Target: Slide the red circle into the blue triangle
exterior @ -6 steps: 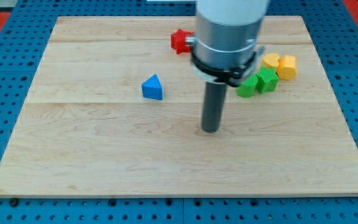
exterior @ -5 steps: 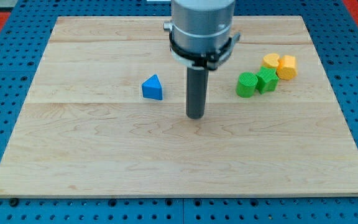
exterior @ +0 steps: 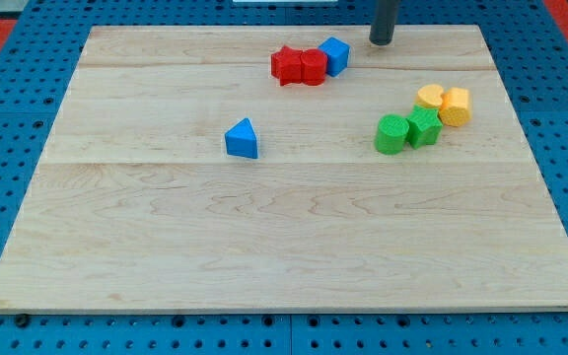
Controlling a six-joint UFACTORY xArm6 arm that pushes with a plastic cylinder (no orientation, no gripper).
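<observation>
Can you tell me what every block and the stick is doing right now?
my tip: at the view's top, right of the blue cube, touching no block.
red circle: squeezed between a red block and the blue cube.
blue triangle: alone, mid-board.
two green blocks: touching.
two yellow blocks: touching.

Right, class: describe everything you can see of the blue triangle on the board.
The blue triangle is a small, solid-looking block in matte bright blue, like painted wood or plastic. It sits flat on the pale wooden board, apex toward the view's top, its front face lighter than its shaded right side. It stands alone, left of centre, touching nothing. The red blocks lie up and to its right; my tip is farther off, near the top edge.
</observation>
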